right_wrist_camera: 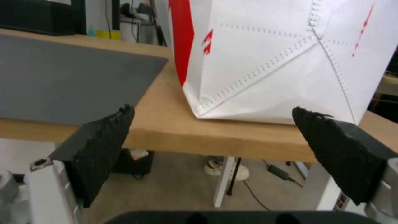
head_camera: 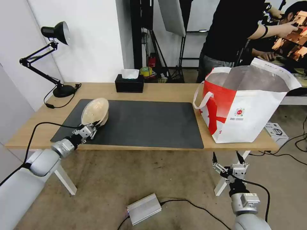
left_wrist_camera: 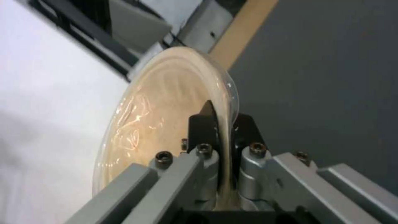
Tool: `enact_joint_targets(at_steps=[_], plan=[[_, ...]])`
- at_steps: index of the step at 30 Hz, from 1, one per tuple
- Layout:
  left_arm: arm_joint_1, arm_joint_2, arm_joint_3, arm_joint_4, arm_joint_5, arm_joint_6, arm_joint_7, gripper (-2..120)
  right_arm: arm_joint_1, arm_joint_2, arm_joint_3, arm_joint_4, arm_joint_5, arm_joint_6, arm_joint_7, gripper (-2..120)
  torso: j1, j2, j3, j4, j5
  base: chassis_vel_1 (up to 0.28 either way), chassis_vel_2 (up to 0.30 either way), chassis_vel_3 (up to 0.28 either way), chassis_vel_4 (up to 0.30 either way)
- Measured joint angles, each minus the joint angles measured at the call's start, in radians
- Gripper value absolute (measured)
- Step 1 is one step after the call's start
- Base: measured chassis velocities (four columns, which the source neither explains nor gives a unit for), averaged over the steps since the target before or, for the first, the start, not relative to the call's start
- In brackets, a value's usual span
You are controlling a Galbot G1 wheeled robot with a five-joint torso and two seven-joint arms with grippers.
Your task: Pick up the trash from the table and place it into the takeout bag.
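Beige shallow bowl: glossy, film-like sheen with crinkled highlights, thin translucent rim. Left hand: matt black finger pads, brushed silver metal body, dark socket screws. Right hand: rough, coarse-textured black pads on pale metal mounts. Surface: light wood, smooth, satin. Mat: dark grey, matt, even. Takeout bag: smooth white-and-red sheet outside, stitched seams, dull silver foil lining inside.
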Motion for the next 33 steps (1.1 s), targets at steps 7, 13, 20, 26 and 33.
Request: enact_joint_targets(at_steps=[7,13,20,26,33], plan=[[-0.056,0.039,0.026,-0.082,-0.002,0.0,0.004,1,0.002,0.0,-0.005,0.008,-0.004,-0.003,0.0,98,0.0,0.0,0.0,0.0,0.0001,0.0,0.0,0.0,0.0],[-0.193,0.082,0.133,-0.105,-0.033,0.003,0.009,1,0.001,0.0,-0.009,0.014,-0.008,-0.004,0.001,98,0.0,0.0,0.0,-0.0001,0.0,0.0,0.0,0.0,0.0],[-0.42,0.104,0.324,-0.078,-0.066,0.003,0.01,1,0.002,0.008,-0.016,0.02,-0.016,-0.007,0.001,98,0.0,0.0,0.0,-0.0001,0.0,0.0,0.0,0.0,0.0],[-0.653,0.066,0.524,-0.001,-0.078,-0.007,0.023,1,0.002,0.014,-0.017,0.024,-0.019,-0.008,0.001,98,0.0,0.0,0.0,-0.0003,0.0005,0.0,0.0,0.0,0.0],[-0.891,-0.04,0.746,0.1,-0.06,-0.021,0.058,1,0.006,0.022,-0.02,0.022,-0.024,-0.01,0.001,98,0.0,0.0,0.0,0.0,0.0,0.0,0.0,0.0,0.0]])
